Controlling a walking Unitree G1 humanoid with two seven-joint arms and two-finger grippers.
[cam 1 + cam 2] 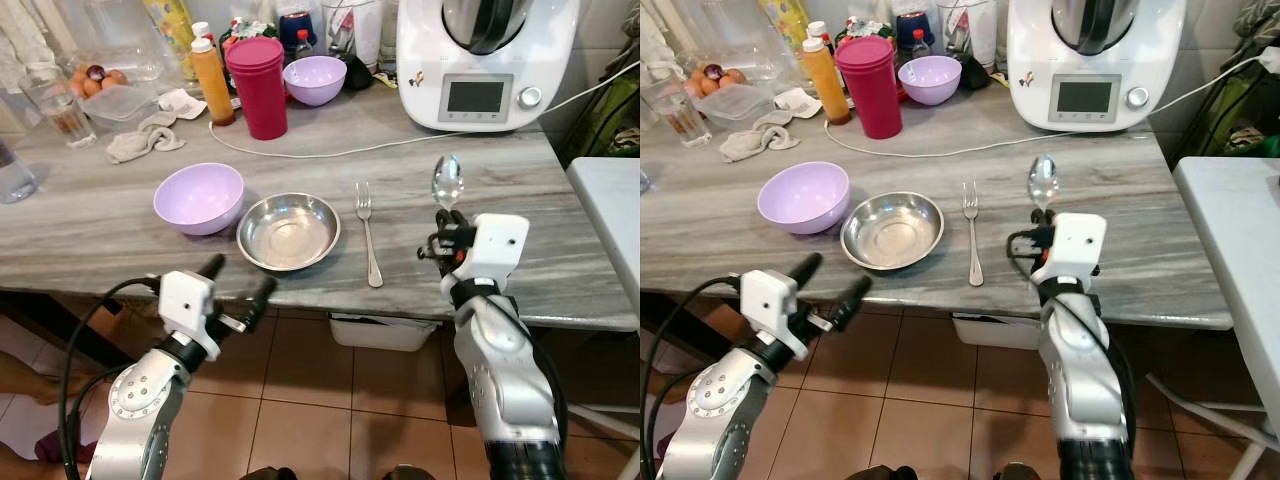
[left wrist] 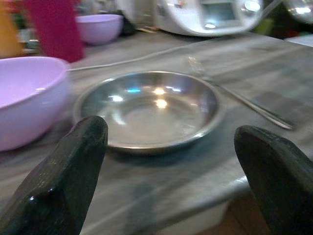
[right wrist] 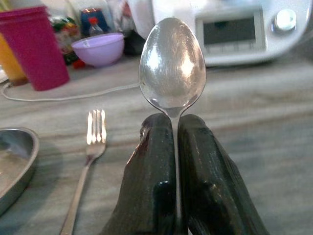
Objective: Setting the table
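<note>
Spoon (image 3: pixel 172 66) clamped about level by the handle in the right tool (image 3: pixel 175 128), bowl end forward, poised over the worktop (image 1: pixel 560 230) just right of the fork (image 1: pixel 368 235), presumably to be laid down beside it. Fingers (image 3: pixel 151 161) pressed tight against the thin handle, no gap left. Fork lying flat just right of the steel plate (image 1: pixel 288 231); lilac bowl (image 1: pixel 198 197) touching or nearly touching the plate's left rim. Left tool (image 1: pixel 238 283) spread wide and empty, hanging off the worktop edge in front of the plate, seemingly waiting.
</note>
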